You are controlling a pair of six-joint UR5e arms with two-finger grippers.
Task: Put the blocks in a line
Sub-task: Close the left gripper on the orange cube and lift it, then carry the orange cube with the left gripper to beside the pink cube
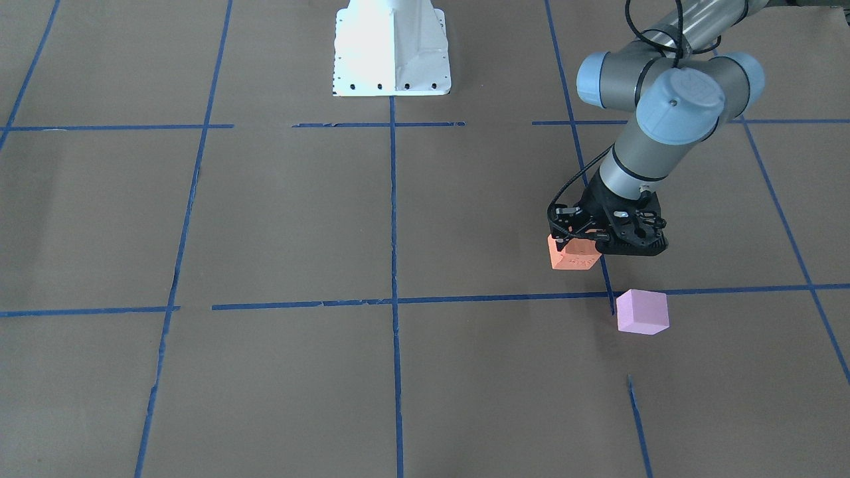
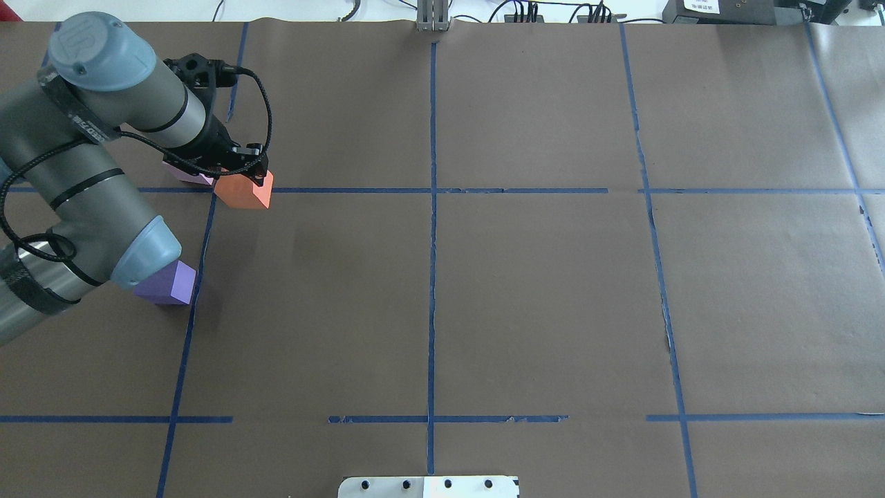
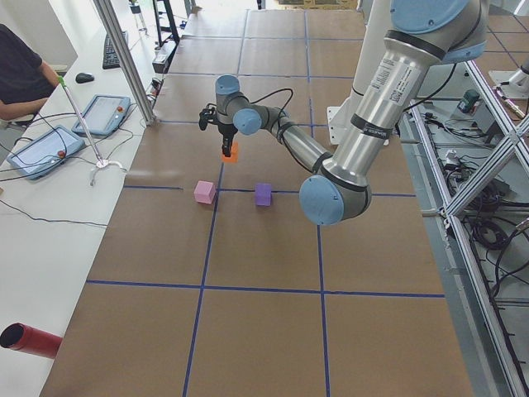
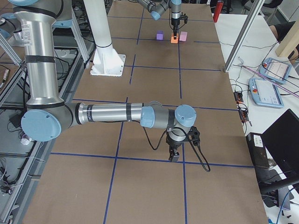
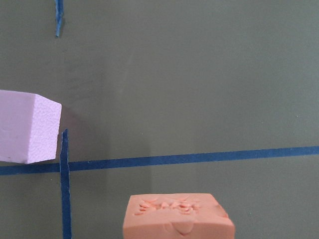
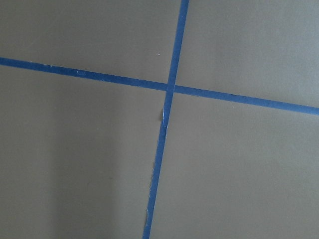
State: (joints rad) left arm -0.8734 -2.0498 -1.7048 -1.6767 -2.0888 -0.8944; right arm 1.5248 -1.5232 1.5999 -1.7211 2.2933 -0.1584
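My left gripper (image 1: 579, 242) is shut on the orange block (image 1: 571, 260), held slightly tilted low over the table just behind a blue tape line. From overhead the gripper (image 2: 243, 174) sits on top of the orange block (image 2: 243, 192). The light pink block (image 1: 641, 311) lies on the table close beside it, and the left wrist view shows pink (image 5: 27, 127) at left and orange (image 5: 177, 216) at the bottom. The violet-purple block (image 2: 169, 283) lies nearer the robot, partly under my left arm's elbow. My right gripper (image 4: 174, 156) hovers over a far tape crossing; I cannot tell its state.
Brown paper with a blue tape grid (image 2: 432, 277) covers the table. The white robot base (image 1: 392, 50) stands at the table's robot side. Tablets and an operator (image 3: 25, 74) are at a side bench beyond the table edge.
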